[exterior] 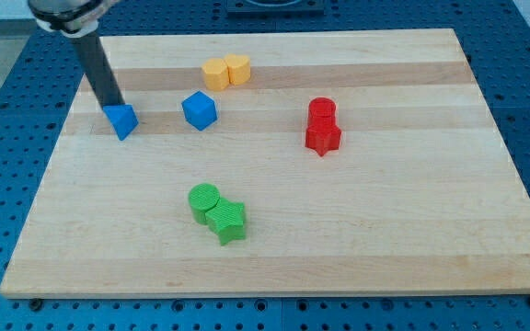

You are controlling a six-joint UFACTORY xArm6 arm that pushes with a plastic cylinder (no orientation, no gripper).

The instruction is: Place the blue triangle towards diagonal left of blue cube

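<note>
The blue triangle (121, 120) lies on the wooden board (385, 230) at the view's upper left. The blue cube (199, 109) sits to its right, a little higher in the view, with a gap between them. My tip (111, 104) is at the triangle's upper left edge, touching or almost touching it. The dark rod rises from there toward the view's top left.
Two yellow blocks (225, 71) sit together above the blue cube. A red cylinder (321, 110) and a red star (323, 137) stand together at the right. A green cylinder (204, 200) and a green star (227, 220) lie together at the lower middle.
</note>
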